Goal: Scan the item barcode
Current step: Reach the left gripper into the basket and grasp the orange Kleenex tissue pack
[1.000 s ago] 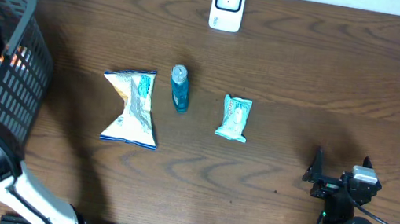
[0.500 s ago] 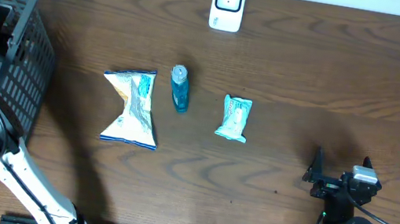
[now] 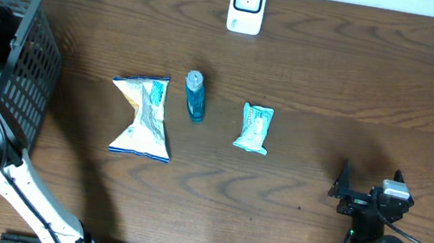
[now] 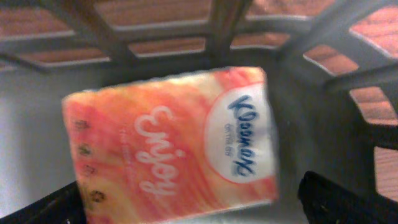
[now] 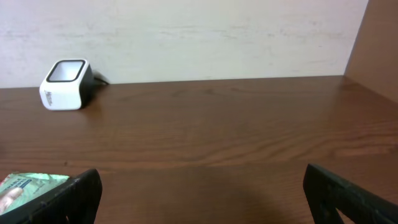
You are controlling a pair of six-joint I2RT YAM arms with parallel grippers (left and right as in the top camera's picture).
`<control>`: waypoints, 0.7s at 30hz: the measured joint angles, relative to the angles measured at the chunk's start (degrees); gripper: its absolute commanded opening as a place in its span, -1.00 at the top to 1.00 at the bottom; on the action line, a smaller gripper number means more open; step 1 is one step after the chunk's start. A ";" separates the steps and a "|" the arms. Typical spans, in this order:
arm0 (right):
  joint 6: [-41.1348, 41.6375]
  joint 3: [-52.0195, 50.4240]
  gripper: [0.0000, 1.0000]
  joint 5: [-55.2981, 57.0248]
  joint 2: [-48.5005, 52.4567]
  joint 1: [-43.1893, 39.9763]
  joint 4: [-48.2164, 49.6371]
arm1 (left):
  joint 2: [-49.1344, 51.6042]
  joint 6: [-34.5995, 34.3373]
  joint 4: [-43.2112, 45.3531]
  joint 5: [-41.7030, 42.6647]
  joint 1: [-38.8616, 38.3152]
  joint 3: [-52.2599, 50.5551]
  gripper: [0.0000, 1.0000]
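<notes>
An orange-and-white tissue pack (image 4: 168, 143) printed "Enjoy" lies on the floor of the grey basket (image 3: 33, 85) at the table's left edge. My left gripper (image 4: 199, 208) is down inside the basket and stands open, with one black finger (image 4: 339, 199) on each side of the pack and neither touching it. The white barcode scanner (image 3: 246, 5) stands at the table's far edge, also seen as the scanner (image 5: 65, 84) in the right wrist view. My right gripper (image 3: 372, 174) rests open near the front right, with nothing between its fingers (image 5: 348, 193).
A blue-and-white chip bag (image 3: 143, 116), a small blue bottle (image 3: 195, 96) and a teal packet (image 3: 254, 128) lie in a row mid-table. The teal packet (image 5: 25, 186) sits by my right gripper's left finger. The basket's lattice walls (image 4: 336, 81) close in around my left gripper.
My left arm has shifted over the basket and reached deeper into it. The right arm and the items on the table have not moved.
</notes>
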 measured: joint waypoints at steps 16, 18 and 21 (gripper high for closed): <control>0.02 0.00 -0.99 0.00 0.00 0.00 0.00 | -4.26 -0.37 2.60 1.55 2.01 -5.42 0.55; 0.02 0.00 -0.98 0.00 0.00 0.00 0.00 | -7.72 -0.94 2.56 1.29 3.37 -6.03 0.55; 0.02 0.00 -0.99 0.00 0.00 0.00 0.00 | -16.41 -2.16 2.69 0.98 5.68 -6.16 0.55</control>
